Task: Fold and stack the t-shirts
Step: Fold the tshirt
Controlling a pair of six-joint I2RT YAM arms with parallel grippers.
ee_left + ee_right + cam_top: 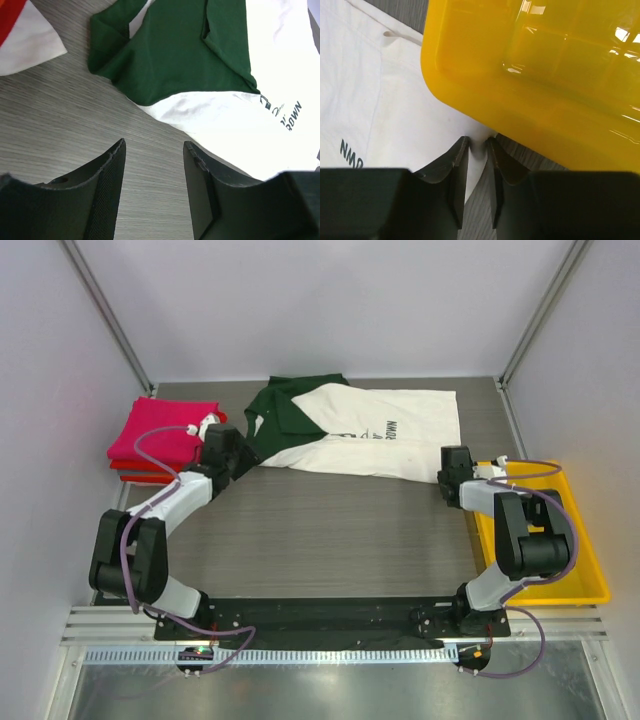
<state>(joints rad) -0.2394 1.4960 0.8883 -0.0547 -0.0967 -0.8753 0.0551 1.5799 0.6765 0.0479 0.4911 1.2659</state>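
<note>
At centre right of the top view, the right gripper (477, 145) is closing on a corner of the cream-white t-shirt (385, 430), beside the yellow tray (470, 75). The left gripper (152, 147) hovers at its green edge, fingers apart.

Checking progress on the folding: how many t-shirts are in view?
3: a magenta-pink shirt folded atop a red shirt at far left, and a cream-and-green shirt spread at the back centre. More may be hidden beneath the folded pair.

Bright, even light — glare on the tray (560, 100).
</note>
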